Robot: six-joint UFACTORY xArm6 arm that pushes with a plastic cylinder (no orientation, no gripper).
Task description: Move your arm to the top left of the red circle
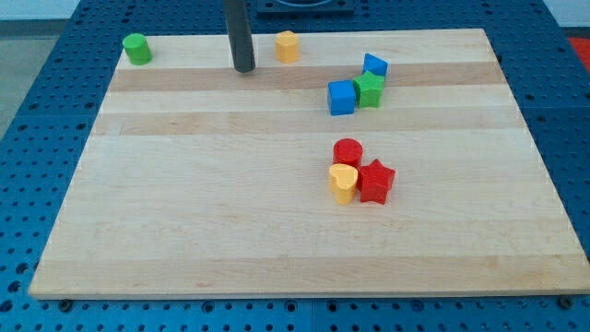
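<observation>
Cut off: upper part of the dark rod, leaving the frame at the view's top.
Easy to make out: exact outline of the small yellow block near the top edge (many-sided, not rounded).
Partly hidden: green star block [370, 89], wedged between two blue ones; lower edge of the red circle, overlapped by its neighbours.
Claw: none on this arm, so nothing spread or pinched; only a plain rod with a blunt end.
My tip [243, 69]: resting on the wooden board [203, 212] near the top edge, between the green cylinder and the small yellow block, touching neither.
Red circle [348, 150]: right of the board's centre, well apart from my tip, which sits far toward the top left of it.
Touching the red circle: yellow heart block [343, 183] below it, red star block [376, 181] below and to the right.
Green cylinder [136, 48]: alone at the top left corner.
Small yellow block [288, 45]: at the top edge, just right of the rod.
Blue cube [341, 97]: left of the green star, touching it.
Second blue block [374, 65]: above the green star (toward the top right corner).
Materials: pale wood in long glued strips, smooth; blocks matte and solid-coloured; blue perforated surface [55, 120] around the board.
</observation>
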